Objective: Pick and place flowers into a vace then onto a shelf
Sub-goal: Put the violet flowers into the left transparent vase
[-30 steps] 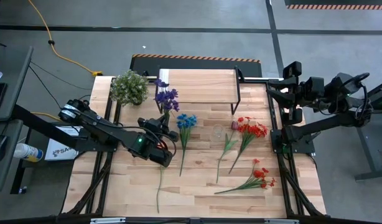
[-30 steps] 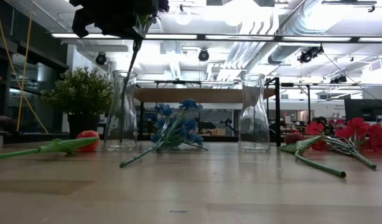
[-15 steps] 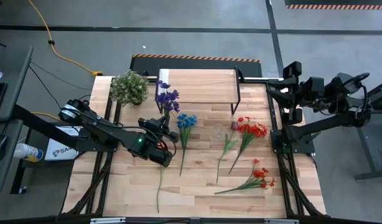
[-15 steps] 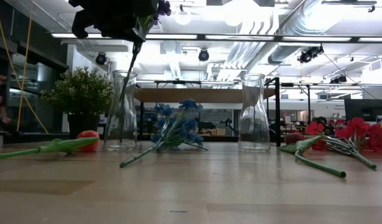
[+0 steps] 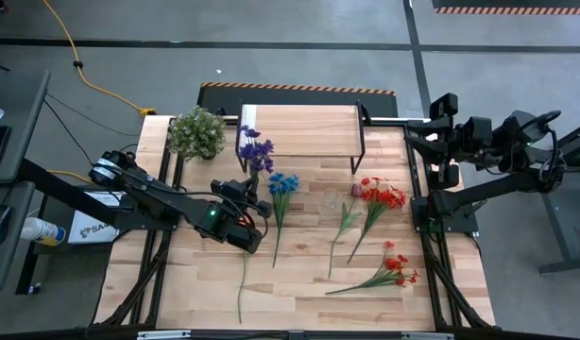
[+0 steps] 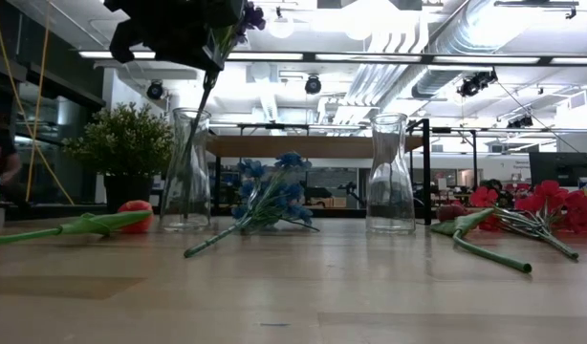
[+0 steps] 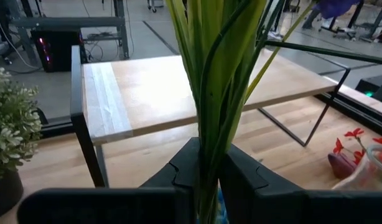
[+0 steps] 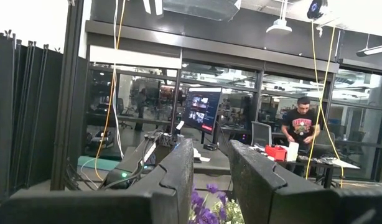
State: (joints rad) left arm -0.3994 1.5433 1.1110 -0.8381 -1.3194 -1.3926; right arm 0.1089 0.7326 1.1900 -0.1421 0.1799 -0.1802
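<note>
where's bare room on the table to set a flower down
Free: the top of the shelf, and the near strip of tabletop below the blue flowers. Crowded: the right middle, with red flowers, more red flowers and the right-hand clear vase.

- Light wood-plank table (image 5: 299,274), frame centre, carries everything
- Low wood-topped black-legged shelf (image 5: 304,129) at upper centre
- Bushy pale-green potted plant (image 5: 196,132) upper left
- Blue flower stem (image 5: 281,189) at centre
- Red flower stems (image 5: 380,200) right
</note>
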